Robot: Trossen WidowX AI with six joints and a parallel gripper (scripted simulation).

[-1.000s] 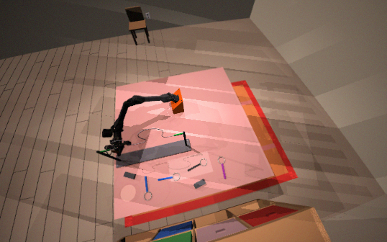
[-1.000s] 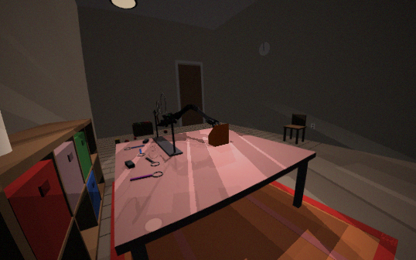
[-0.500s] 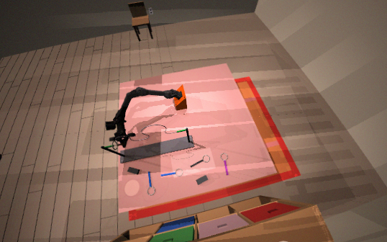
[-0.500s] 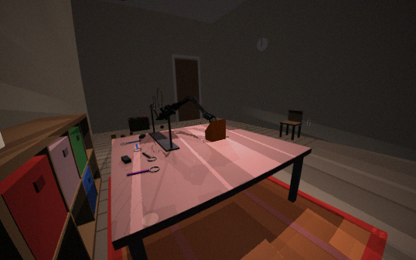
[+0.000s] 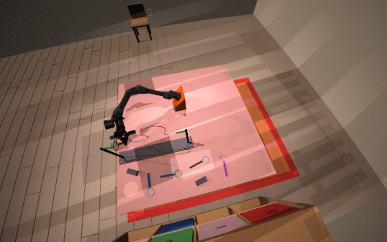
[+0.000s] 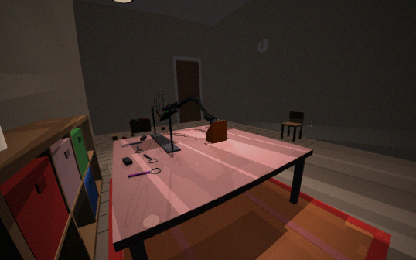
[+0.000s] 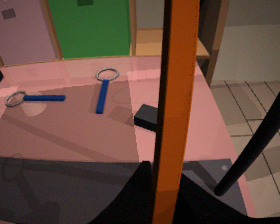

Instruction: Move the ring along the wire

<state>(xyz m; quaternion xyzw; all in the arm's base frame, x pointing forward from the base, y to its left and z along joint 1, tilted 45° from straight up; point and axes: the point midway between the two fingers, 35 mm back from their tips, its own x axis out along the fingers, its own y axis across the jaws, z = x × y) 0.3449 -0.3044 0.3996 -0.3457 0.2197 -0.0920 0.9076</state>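
My gripper (image 5: 124, 142) (image 7: 153, 168) is shut on the orange handle (image 7: 177, 95), which stands upright between the fingers in the wrist view. The ring (image 5: 114, 145) is around the wire near the inner end of the left green part (image 5: 107, 148), beside the left post (image 5: 111, 153). Whether it touches the wire is too small to tell. The thin grey wire curves from there to the right green part (image 5: 181, 132) at the right post (image 5: 187, 136). My fingers are close to the left end of the grey part; the exact gap cannot be told.
The dark base (image 5: 152, 150) (image 7: 66, 187) lies under the wire. In front of it lie blue-handled rings (image 5: 148, 180) (image 7: 102, 97), a black-handled ring (image 5: 196, 164), a purple-handled ring (image 5: 225, 168) and dark blocks (image 5: 132, 172) (image 5: 201, 181). An orange block (image 5: 180, 104) (image 6: 217, 132) stands at the arm's other end.
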